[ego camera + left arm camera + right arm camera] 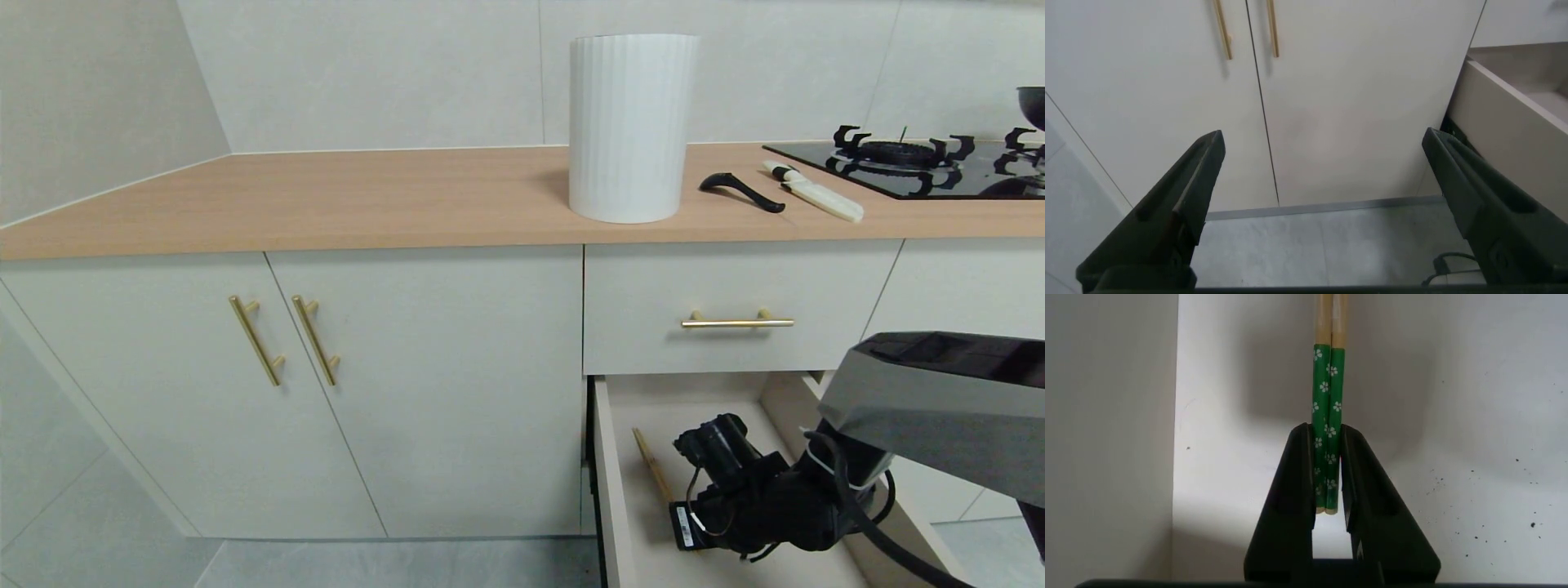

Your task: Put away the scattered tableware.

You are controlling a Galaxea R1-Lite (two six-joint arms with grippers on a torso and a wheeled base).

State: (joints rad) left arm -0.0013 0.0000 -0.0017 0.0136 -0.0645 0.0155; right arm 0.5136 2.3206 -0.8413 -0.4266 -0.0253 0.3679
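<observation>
1. While my right gripper (1328, 469) is reaching into the open lower cream drawer (608, 474), its two black fingers are pressing together on a pair of bamboo chopsticks with green flower-printed ends (1328, 392).
2. I am gripping the pair at the printed end, so the plain bamboo lengths are projecting ahead of the fingers and lying side by side, parallel.
3. I am holding the pair low over the pale drawer floor, close to the drawer's left wall. I cannot tell whether the sticks are touching the floor.
4. I judge this to be the placing step: the pair is sitting inside the compartment, and release is not yet done.
5. My left gripper (1323, 147) is hanging with its fingers wide apart and nothing between them, low in front of the cream cabinet doors (1355, 106), clear of the drawer so it is not blocking the right arm.
6. Further tableware is lying on the wooden countertop (326, 196): a black curved utensil (741, 190) and a cream-white knife (812, 192), near each other to the right of a tall white ribbed cylindrical container (627, 126).
7. I am treating those two items as work outstanding, since they are well apart from the drawer.
8. Opening the fingers slowly should be preventing the round sticks from rolling apart.
</observation>
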